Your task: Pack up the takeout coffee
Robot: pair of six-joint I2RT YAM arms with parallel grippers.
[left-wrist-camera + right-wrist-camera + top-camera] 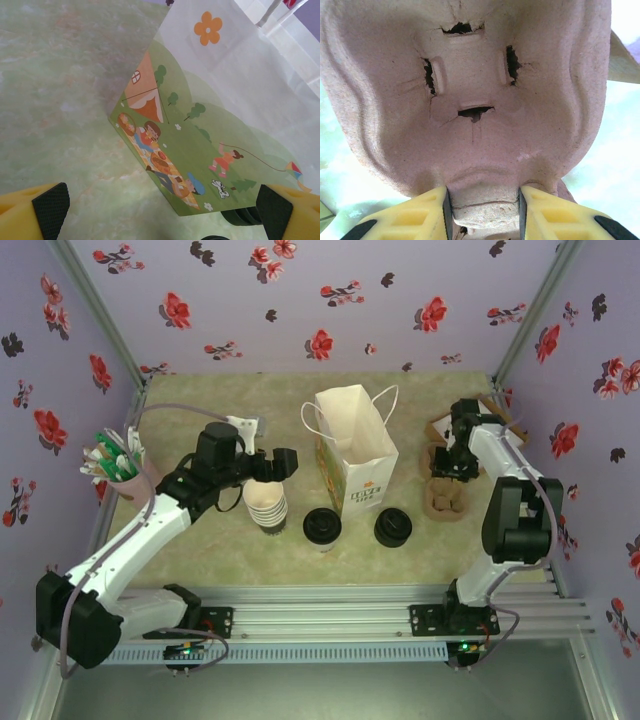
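Observation:
The takeout coffee (pixel 322 527), a small pale cup under a round black lid, stands in front of the white paper bag's (pixel 355 455) left corner. My left gripper (pixel 285 462) hovers open just left of the bag, above the stack of lidless cream cups (pixel 265 505). In the left wrist view, the left gripper (pixel 162 205) has nothing between its fingers, and the bag's picnic print (pixel 200 150) faces it. My right gripper (pixel 447 468) is shut on a brown pulp cup carrier (pixel 470 100), pinching a ridge of it at the gripper (pixel 482 210).
A stack of loose black lids (pixel 392 527) sits in front of the bag's right corner and shows as the lids (pixel 240 216) in the left wrist view. More pulp carriers (pixel 447 502) lie at the right. A cup of green and white sticks (pixel 120 465) stands far left.

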